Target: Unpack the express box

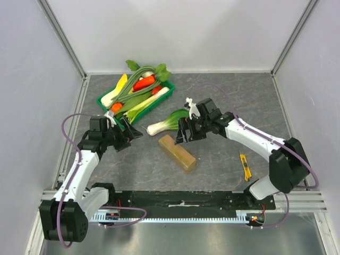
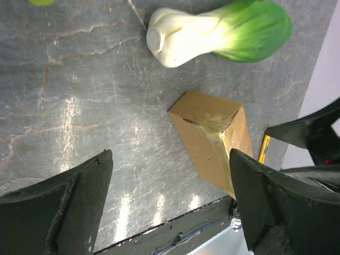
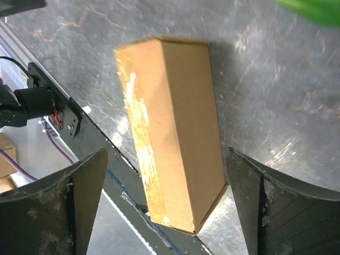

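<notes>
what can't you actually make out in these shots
- All views: the express box is closed, so cardboard hides its contents.
- Left wrist: the box's lower end is covered by a finger of the left gripper.
- Right wrist: the bok choy is only a blurred green sliver, cut off by the top edge.
- Top: the yellow knife is too small to tell whether its blade is out.

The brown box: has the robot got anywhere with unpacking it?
Nothing looks done: the express box lies shut on the table. In hand: the right gripper hangs open above it, the left gripper open nearby, neither touching. To do: opening it and taking out whatever is inside.
</notes>
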